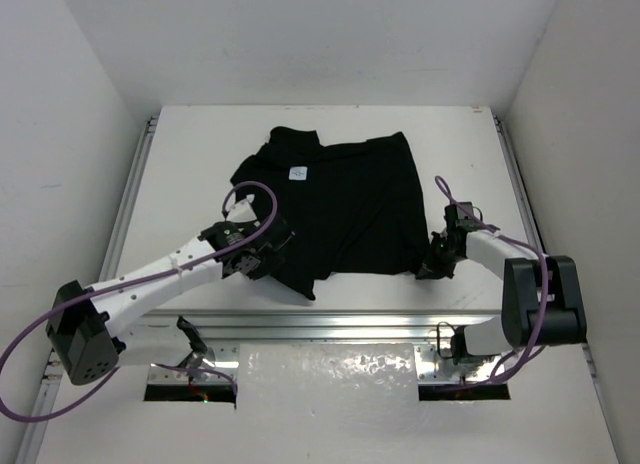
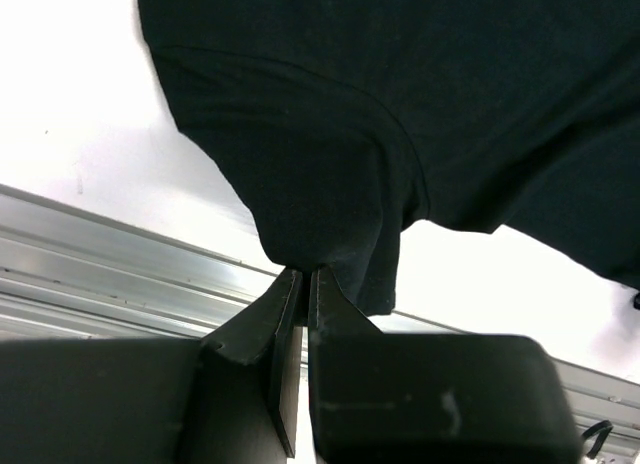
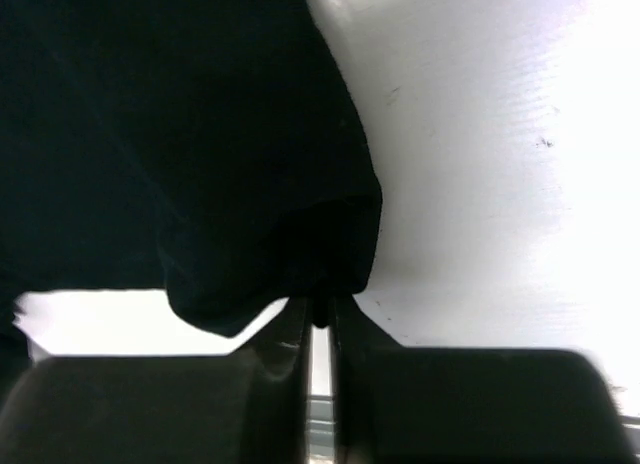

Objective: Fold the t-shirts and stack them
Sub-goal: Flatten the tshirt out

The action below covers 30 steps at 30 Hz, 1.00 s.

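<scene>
A plain black t-shirt (image 1: 340, 204) lies partly folded on the white table, with a small white label near its collar (image 1: 297, 172). My left gripper (image 1: 268, 254) is shut on the shirt's near left edge; the left wrist view shows the cloth (image 2: 330, 184) pinched between the fingertips (image 2: 303, 276) and lifted a little. My right gripper (image 1: 432, 262) is shut on the shirt's near right corner; the right wrist view shows the fabric (image 3: 200, 164) bunched in the closed tips (image 3: 320, 309).
An aluminium rail (image 1: 330, 324) runs along the table's near edge, just behind both arm bases. White walls enclose the table (image 1: 190, 174) on the left, right and far sides. Purple cables (image 1: 250, 199) loop off both arms.
</scene>
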Each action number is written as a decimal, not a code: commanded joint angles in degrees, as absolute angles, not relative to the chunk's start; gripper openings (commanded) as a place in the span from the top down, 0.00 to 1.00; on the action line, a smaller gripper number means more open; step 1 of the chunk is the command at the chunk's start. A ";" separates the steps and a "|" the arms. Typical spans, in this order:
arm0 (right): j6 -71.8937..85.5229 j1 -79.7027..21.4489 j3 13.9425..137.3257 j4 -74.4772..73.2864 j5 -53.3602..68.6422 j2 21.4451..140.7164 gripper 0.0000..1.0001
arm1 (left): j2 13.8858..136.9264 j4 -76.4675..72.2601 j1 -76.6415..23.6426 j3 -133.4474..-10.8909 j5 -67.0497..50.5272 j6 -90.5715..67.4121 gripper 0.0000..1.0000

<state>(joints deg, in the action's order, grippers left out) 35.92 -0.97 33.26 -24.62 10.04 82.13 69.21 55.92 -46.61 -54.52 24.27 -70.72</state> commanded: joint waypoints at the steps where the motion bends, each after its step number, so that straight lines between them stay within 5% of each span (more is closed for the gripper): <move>1: 34.81 -1.84 34.10 -25.91 7.82 81.05 1.00 | 69.26 54.49 -45.09 -58.26 23.64 -67.60 1.00; 6: 30.86 -2.02 46.64 -40.13 5.20 67.62 1.00 | 70.48 64.82 -43.42 -76.16 31.44 -64.25 1.00; 12: 20.58 -2.37 82.73 -62.55 -13.30 66.00 1.00 | 74.27 70.32 -43.24 -113.75 47.87 -55.66 1.00; 16: 16.80 -2.37 92.71 -62.50 -24.68 65.04 1.00 | 71.64 67.51 -43.24 -125.57 54.57 -51.61 1.00; 21: 9.68 -3.43 100.36 -58.46 -34.36 64.44 1.00 | 63.48 52.49 -43.24 -125.69 58.26 -39.85 1.00; 26: -8.41 -3.43 89.40 -40.71 -16.31 54.24 1.00 | 62.66 46.49 -43.86 -128.22 59.24 -30.50 1.00; 30: -9.50 -3.69 92.45 -43.42 3.23 56.33 1.00 | 69.07 46.41 -45.00 -135.24 56.43 -24.46 1.00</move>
